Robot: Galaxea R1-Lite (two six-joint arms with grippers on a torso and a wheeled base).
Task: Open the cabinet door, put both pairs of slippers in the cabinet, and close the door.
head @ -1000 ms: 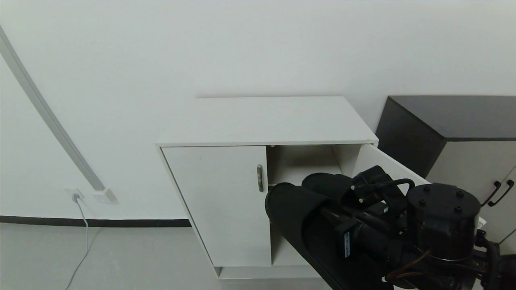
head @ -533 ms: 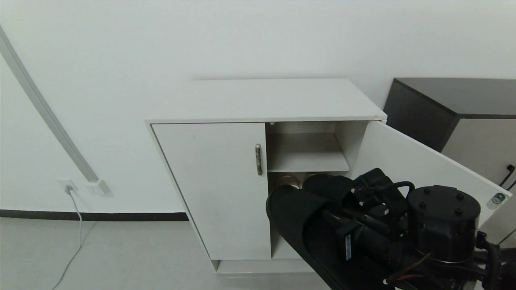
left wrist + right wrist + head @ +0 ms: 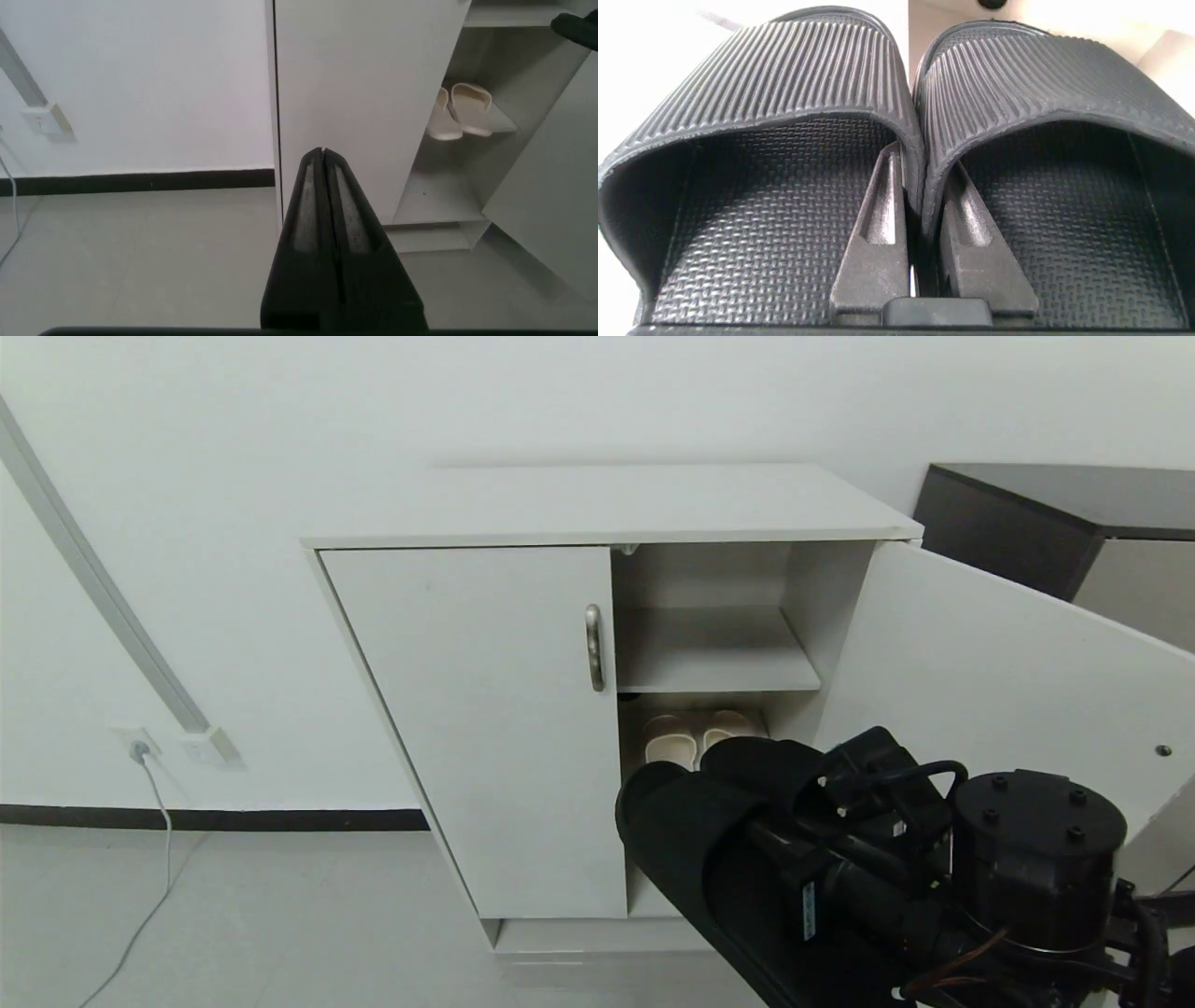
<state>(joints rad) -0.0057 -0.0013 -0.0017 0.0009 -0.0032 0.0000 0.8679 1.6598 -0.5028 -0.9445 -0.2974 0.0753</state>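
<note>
Right tool (image 3: 920,191) pinches the black slippers (image 3: 766,93) by their adjoining inner walls.

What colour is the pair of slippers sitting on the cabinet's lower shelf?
Cream, close to off-white; the slippers show best in the left wrist view.

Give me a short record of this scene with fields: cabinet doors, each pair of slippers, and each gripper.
cabinet: white two-door cabinet
right door: white panel, swung open
left door: closed, with curved metal handle
beige slippers: pair side by side inside, on the level below the upper shelf
black ribbed slippers: rubber pair outside, before the opening
right gripper: shut on black ribbed slippers, pinching their adjoining walls
left gripper: shut, empty, over the grey floor
</note>
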